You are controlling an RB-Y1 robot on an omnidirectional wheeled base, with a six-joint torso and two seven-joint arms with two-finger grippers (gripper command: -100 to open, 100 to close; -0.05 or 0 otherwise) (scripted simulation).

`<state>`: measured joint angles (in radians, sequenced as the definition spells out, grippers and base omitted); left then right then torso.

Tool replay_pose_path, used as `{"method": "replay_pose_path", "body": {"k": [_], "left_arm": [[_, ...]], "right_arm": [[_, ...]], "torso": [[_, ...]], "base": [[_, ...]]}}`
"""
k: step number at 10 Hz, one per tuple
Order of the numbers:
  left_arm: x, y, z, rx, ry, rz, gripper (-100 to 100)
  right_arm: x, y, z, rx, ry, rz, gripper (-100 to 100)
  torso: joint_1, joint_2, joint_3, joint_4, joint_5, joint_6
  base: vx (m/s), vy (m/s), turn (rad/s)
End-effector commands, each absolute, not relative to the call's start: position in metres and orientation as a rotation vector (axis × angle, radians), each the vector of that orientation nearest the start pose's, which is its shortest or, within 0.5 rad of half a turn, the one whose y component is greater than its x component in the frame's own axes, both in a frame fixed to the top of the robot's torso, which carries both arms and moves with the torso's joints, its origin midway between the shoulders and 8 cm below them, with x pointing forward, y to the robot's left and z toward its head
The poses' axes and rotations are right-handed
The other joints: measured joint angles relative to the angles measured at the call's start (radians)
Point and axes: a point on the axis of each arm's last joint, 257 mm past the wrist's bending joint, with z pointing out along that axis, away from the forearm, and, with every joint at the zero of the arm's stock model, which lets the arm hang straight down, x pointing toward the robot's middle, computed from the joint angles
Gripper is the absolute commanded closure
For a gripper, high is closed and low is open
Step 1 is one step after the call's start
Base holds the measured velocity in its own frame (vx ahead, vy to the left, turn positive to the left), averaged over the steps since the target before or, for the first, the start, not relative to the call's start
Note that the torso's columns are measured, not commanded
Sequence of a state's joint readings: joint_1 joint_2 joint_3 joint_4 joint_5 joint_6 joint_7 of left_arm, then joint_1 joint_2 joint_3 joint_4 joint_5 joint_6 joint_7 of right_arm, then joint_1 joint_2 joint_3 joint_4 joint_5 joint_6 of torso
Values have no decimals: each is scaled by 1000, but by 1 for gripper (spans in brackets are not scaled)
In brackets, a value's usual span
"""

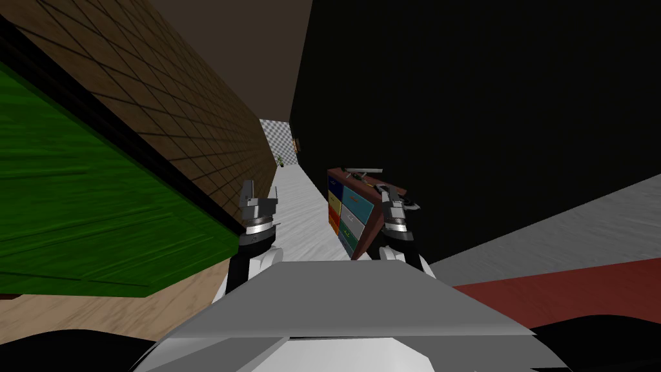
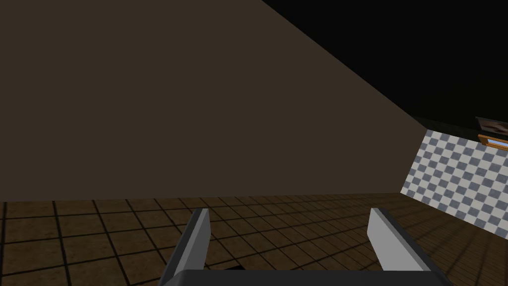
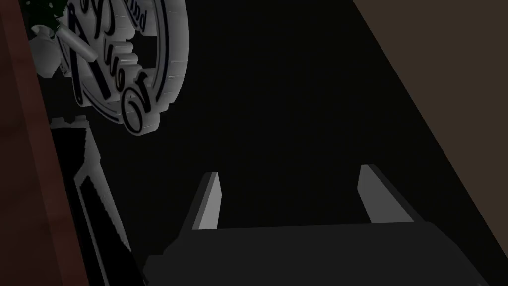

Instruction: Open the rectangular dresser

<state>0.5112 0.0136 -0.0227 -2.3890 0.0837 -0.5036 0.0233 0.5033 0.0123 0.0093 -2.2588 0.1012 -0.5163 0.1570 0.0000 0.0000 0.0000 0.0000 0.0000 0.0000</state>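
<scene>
Dresser (image 1: 354, 216), red-brown frame with coloured drawer fronts, stands on the pale floor against the black area, ahead and right of the robot. Likely best approach: lower the right end effector (image 3: 290, 198) to a drawer front and square it on a handle. It hovers near the dresser's top edge, fingers spread, holding nothing. Left end effector (image 1: 261, 194) is raised, spread.

Red-brown dresser (image 1: 354, 218), blue, teal, grey, orange drawers (image 1: 357, 201), checkered far wall (image 1: 274, 132)

I've got right gripper (image 1: 389, 192) at dresser (image 1: 352, 216) right end, left gripper (image 1: 261, 192) well left of it, small items (image 1: 361, 172) on top.
</scene>
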Motion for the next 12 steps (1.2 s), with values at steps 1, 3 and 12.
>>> {"method": "replay_pose_path", "body": {"k": [1, 3, 12], "left_arm": [[319, 276, 69, -626, 496, -1422, 0], [318, 276, 69, -626, 495, -1422, 0], [319, 276, 69, -627, 496, -1422, 0]], "right_arm": [[347, -266, 16, 547, 703, 1100, 0], [347, -266, 16, 547, 703, 1100, 0], [358, -257, 0, 454, 836, 1021, -100]], "torso": [[0, 40, -82, 41, 0, 0], [0, 175, -351, 176, 0, 0], [-2, 729, -1474, 731, -2, 0]], "base": [[0, 0, 0], [0, 0, 0], [7, 9, -2]]}}
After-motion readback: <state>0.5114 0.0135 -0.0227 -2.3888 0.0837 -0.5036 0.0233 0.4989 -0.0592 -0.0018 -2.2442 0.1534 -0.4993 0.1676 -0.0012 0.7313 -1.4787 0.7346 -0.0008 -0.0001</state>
